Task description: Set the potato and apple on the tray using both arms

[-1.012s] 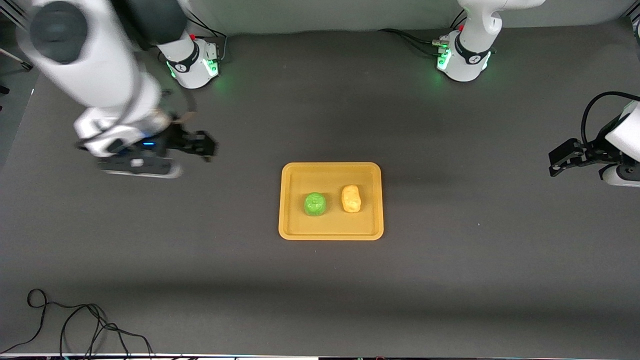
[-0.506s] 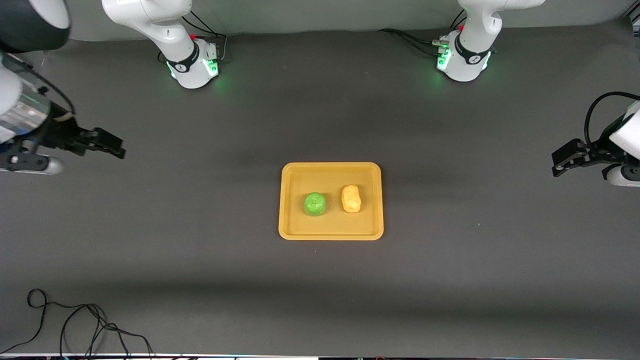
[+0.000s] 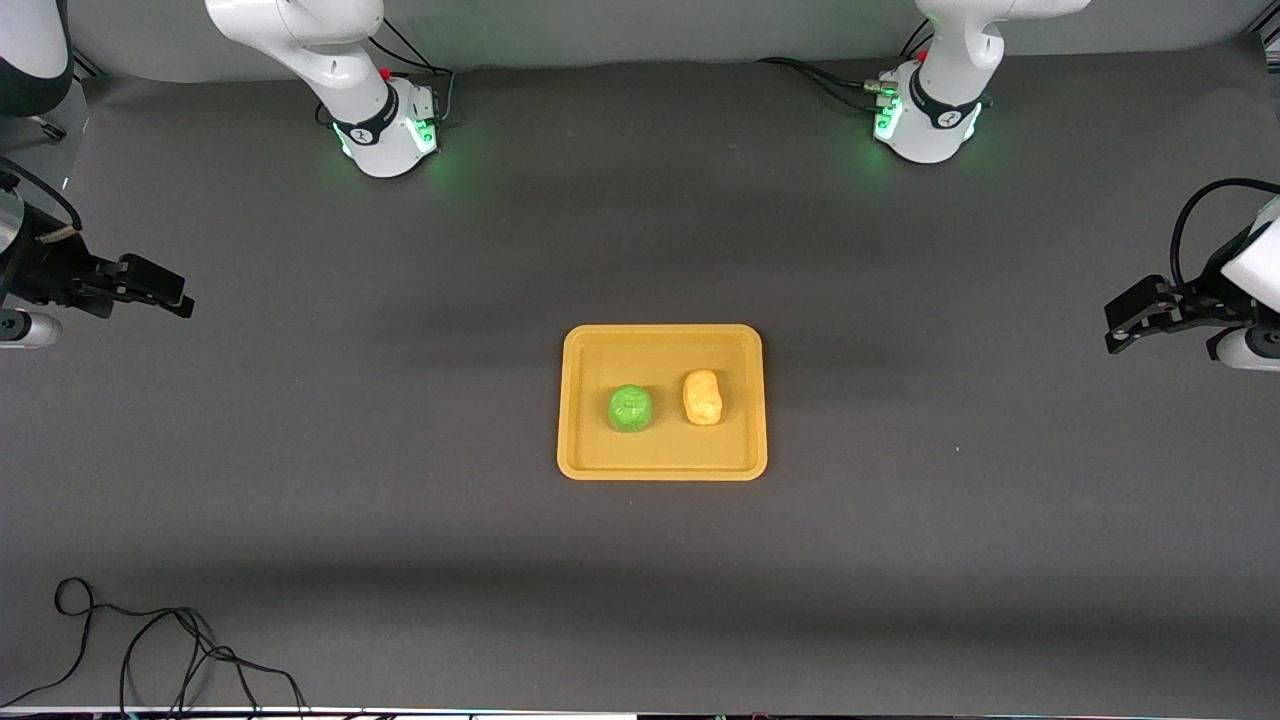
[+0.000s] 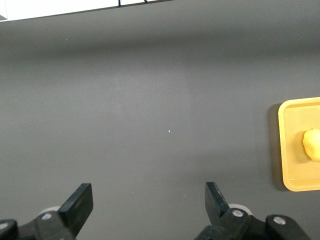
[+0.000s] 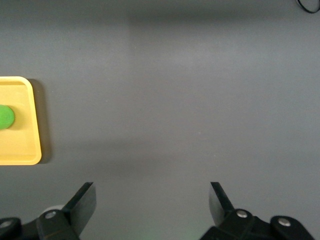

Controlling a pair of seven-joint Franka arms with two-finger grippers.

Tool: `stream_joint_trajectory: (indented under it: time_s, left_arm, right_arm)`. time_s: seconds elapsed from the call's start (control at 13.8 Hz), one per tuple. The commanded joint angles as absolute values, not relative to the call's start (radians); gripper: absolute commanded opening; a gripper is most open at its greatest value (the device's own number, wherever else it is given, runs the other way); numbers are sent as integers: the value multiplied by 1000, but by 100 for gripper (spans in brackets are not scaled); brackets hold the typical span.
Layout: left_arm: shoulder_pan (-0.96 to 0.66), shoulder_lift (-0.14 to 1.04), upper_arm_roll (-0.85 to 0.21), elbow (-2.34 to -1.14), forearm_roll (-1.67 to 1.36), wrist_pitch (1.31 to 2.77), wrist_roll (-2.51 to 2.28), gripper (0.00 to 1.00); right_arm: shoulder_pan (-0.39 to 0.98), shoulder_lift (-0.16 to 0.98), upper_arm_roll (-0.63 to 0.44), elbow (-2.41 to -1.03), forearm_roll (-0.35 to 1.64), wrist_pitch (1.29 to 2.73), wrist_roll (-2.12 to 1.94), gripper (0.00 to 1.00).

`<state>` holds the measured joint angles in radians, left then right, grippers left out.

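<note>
The orange-yellow tray (image 3: 662,340) lies in the middle of the dark table. On it the green apple (image 3: 630,408) sits toward the right arm's end and the yellow-tan potato (image 3: 702,397) beside it toward the left arm's end. My left gripper (image 3: 1118,327) is open and empty over the bare table at the left arm's end. My right gripper (image 3: 172,292) is open and empty over the table at the right arm's end. The left wrist view (image 4: 149,199) shows the tray's edge (image 4: 291,150) and the potato (image 4: 312,144). The right wrist view (image 5: 152,197) shows the tray's edge (image 5: 25,125) and the apple (image 5: 6,117).
The two green-lit arm bases (image 3: 385,130) (image 3: 925,120) stand along the table's edge farthest from the front camera. A loose black cable (image 3: 150,650) lies near the front camera at the right arm's end.
My right arm has swung away from the tray toward its own end of the table with its gripper empty. The left gripper has barely moved. Apple and potato have stayed on the tray.
</note>
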<state>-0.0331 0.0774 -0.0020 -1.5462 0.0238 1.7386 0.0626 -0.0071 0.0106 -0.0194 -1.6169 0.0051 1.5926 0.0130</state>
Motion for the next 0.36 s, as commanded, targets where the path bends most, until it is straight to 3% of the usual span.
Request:
stream_joint_trajectory:
  time_s: [0.0,0.29]
  left_arm:
    - [-41,86,3,-1522,35,1724,61,100]
    - [-38,86,3,-1522,35,1733,63,100]
  right_arm:
    - [-5,-3,-21,-1632,-12,1606,-17,100]
    - [-5,-3,-21,-1632,-11,1601,-9,100]
